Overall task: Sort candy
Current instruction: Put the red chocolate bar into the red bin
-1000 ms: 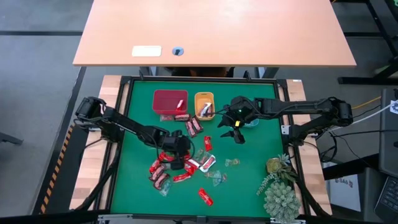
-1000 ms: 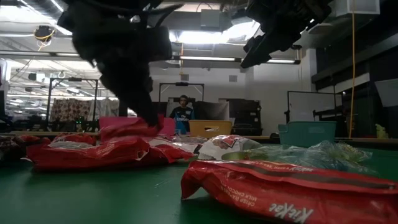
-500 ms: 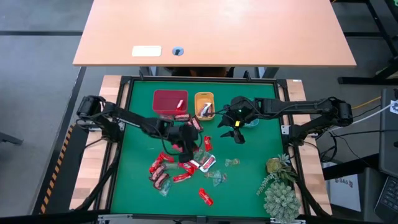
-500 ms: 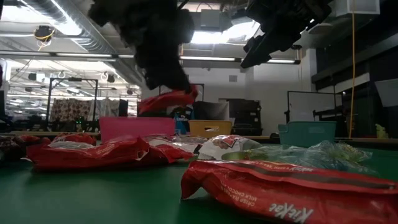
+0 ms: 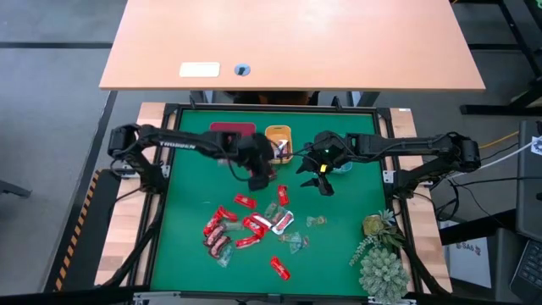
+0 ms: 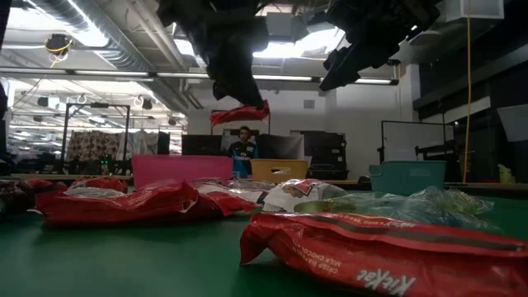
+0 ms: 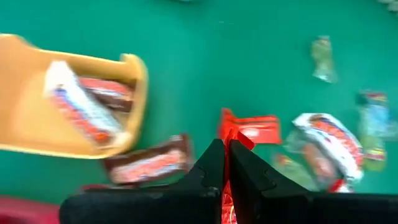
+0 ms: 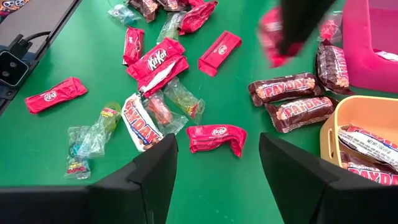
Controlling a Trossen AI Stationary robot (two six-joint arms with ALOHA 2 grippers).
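My left gripper (image 5: pixel 259 176) hangs above the green mat just in front of the red tray (image 5: pixel 230 129) and the orange tray (image 5: pixel 279 135), shut on a red-wrapped candy (image 6: pixel 239 113). The rest of the candy (image 5: pixel 246 224), red, brown-and-white and clear greenish pieces, lies scattered on the mat nearer the front edge. Two brown bars (image 8: pixel 283 89) lie beside the orange tray, which holds a few bars (image 7: pixel 81 106). My right gripper (image 5: pixel 322 183) hovers open to the right of the trays, above bare green mat. My left gripper pinches the red candy between its two shut fingers, which slant down from the table's left. A wrinkled bit of wrapper (image 7: pixel 240 139) sticks out past the fingertips. The candy hangs just under them (image 6: pixel 241 114), roughly level and lifted clear of the mat.
A teal tray (image 6: pixel 408 176) stands at the right behind my right arm. A spiky green plant (image 5: pixel 381 258) sits at the near right corner. The mat's raised black frame (image 5: pixel 161 212) bounds the work area. Bare green mat lies at the left and near right.
My left gripper has risen from the candy pile with the red candy and swung toward the far edge and the trays, staying shut. The candy has come off the pile and now hangs well above the mat.
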